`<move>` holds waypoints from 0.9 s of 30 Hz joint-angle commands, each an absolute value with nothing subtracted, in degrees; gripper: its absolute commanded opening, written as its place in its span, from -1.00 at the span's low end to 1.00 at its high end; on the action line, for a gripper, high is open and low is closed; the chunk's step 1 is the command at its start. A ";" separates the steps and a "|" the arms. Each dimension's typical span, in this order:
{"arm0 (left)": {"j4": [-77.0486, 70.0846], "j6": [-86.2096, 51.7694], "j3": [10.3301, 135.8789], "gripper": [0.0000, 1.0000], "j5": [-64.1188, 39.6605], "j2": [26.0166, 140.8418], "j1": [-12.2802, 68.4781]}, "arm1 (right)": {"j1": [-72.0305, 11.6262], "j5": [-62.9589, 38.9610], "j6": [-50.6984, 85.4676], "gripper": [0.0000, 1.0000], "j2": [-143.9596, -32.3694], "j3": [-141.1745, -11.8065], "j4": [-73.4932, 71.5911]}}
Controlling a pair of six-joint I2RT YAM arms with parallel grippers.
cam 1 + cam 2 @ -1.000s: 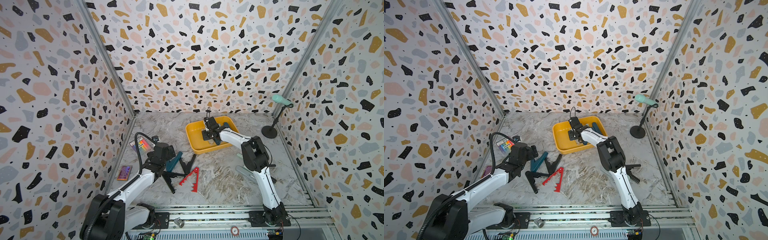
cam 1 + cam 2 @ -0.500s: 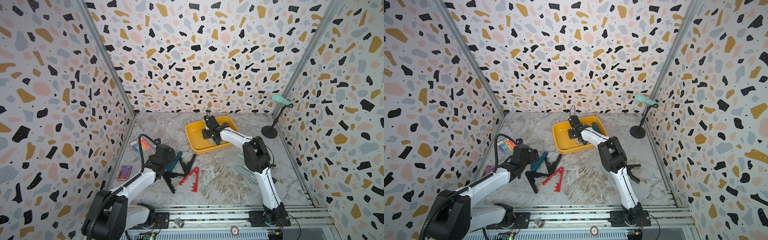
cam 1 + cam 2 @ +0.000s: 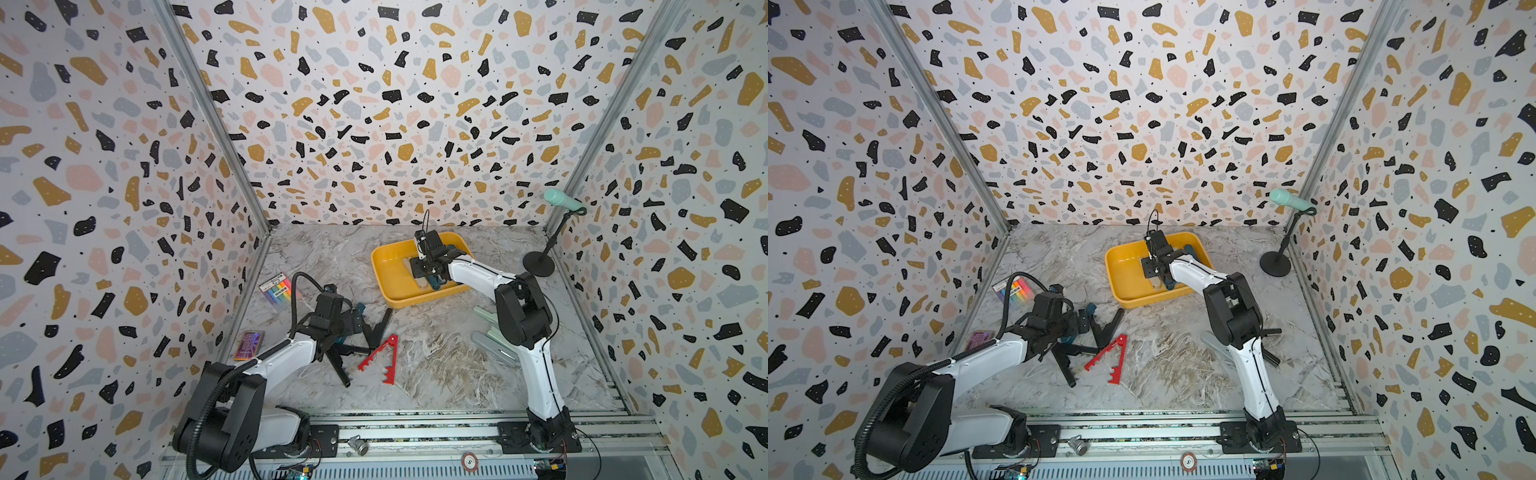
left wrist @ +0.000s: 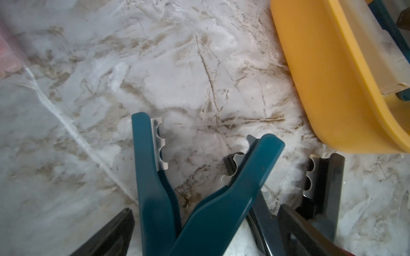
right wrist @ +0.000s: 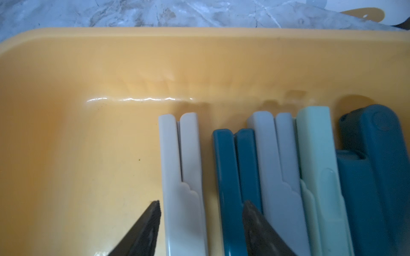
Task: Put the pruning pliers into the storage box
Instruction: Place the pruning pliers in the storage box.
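Note:
My left gripper (image 3: 351,328) (image 4: 204,210) is open low over the table, a finger on each side of the hinge end of dark teal pruning pliers (image 4: 155,177) (image 3: 359,309). Black pliers (image 3: 380,328) (image 4: 328,177) lie beside them. More black pliers (image 3: 338,365) and notched red pliers (image 3: 382,359) lie nearer the front. My right gripper (image 3: 424,276) (image 5: 202,202) is open inside the yellow storage box (image 3: 386,286) (image 5: 155,55). It straddles pale grey pliers (image 5: 182,177) without clamping them. Teal (image 5: 235,177), grey (image 5: 277,166) and mint (image 5: 315,155) pliers lie alongside in the box.
Mint and grey pliers (image 3: 490,336) lie on the table beside the right arm. A rainbow-striped packet (image 3: 277,289) and a purple card (image 3: 249,344) sit by the left wall. A microphone stand (image 3: 538,264) is in the back right corner. Patterned walls close in three sides.
My left gripper has shifted a little toward the front and right over the teal pliers. My right gripper has stayed in the box, its jaws a touch wider.

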State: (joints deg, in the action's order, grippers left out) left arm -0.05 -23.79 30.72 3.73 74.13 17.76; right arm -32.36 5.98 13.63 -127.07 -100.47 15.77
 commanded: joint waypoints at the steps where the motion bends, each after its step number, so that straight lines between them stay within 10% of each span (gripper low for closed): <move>1: -0.02 -22.81 30.47 0.99 3.04 73.24 17.97 | -32.18 6.15 13.77 0.24 -123.22 -99.58 14.90; 27: -4.12 -23.42 33.27 0.80 5.03 85.33 12.94 | -31.89 5.86 13.80 0.28 -120.65 -96.81 14.42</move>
